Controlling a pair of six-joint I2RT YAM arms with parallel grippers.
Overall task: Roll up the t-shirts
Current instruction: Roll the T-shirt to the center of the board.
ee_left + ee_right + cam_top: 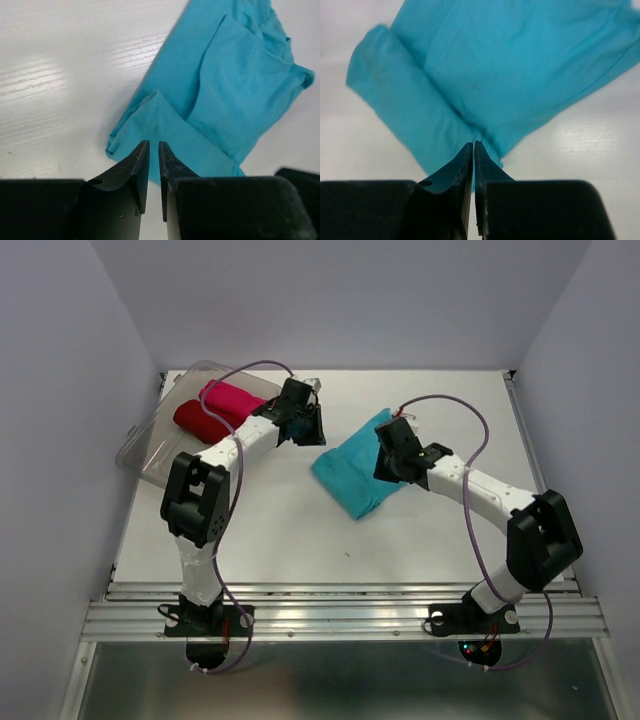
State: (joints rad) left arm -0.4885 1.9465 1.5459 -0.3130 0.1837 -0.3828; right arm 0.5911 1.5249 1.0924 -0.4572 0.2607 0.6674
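Starting near: bare white bench [300, 540], then, mid-bench and right of centre, the turquoise-blue short-sleeved cloth t-shirt [352, 483], folded into a flat band with one long edge turned into a loose roll. At its far right corner, the right gripper [474, 143], pressed together on nothing, hovering above the cloth. Beyond the shirt's far left corner, the left gripper [154, 144], drawn nearly together with only a thin slit, holding nothing, hovering off the cloth. Risks from here: rolling by one corner only, so dragging the band askew into a slack, cone-shaped roll; tugging hard on too thin a pinch, so losing the fold and letting the started roll spring open; sliding the whole shirt over the smooth bench instead of turning it. Probably worth setting both grippers on opposite corners first. Farther off, far left: a clear plastic tub [148, 448] holding a dark red rolled t-shirt [203, 421] and a bright magenta-pink rolled t-shirt [233, 398] side by side, apparently finished. Between shirt and tub, the left arm itself; over the right arm, a looping purple cable [482, 430], liable to snag on a wide swing.
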